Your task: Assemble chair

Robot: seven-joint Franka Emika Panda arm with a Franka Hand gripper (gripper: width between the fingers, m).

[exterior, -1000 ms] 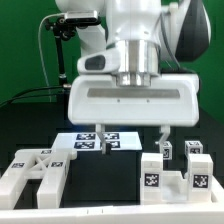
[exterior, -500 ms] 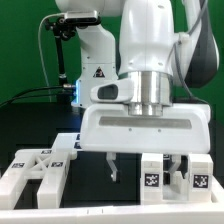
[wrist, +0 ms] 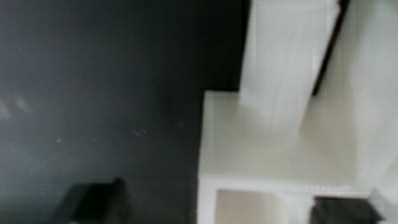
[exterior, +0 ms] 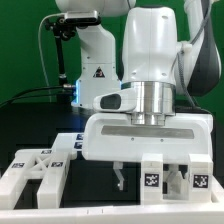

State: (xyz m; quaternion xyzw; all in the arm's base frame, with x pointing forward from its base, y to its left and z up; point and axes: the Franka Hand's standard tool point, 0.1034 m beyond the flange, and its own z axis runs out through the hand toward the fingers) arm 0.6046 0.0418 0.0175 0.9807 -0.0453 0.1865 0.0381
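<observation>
The gripper [exterior: 152, 178] hangs with jaws apart astride the chair block [exterior: 200, 182] at the exterior view's right of the marker board [exterior: 68, 146], one finger [wrist: 98, 203] clear of it, while another chair piece [exterior: 35, 170] lies at that board's left.

Inventory, as I see it:
1. Thin flat white marker board [exterior: 68, 141] printed with black square tags, lying on my matte black counter [exterior: 25, 125].
2. Plain green backdrop wall [exterior: 20, 45].
3. Thin white cable [exterior: 42, 50] hanging before that wall.
</observation>
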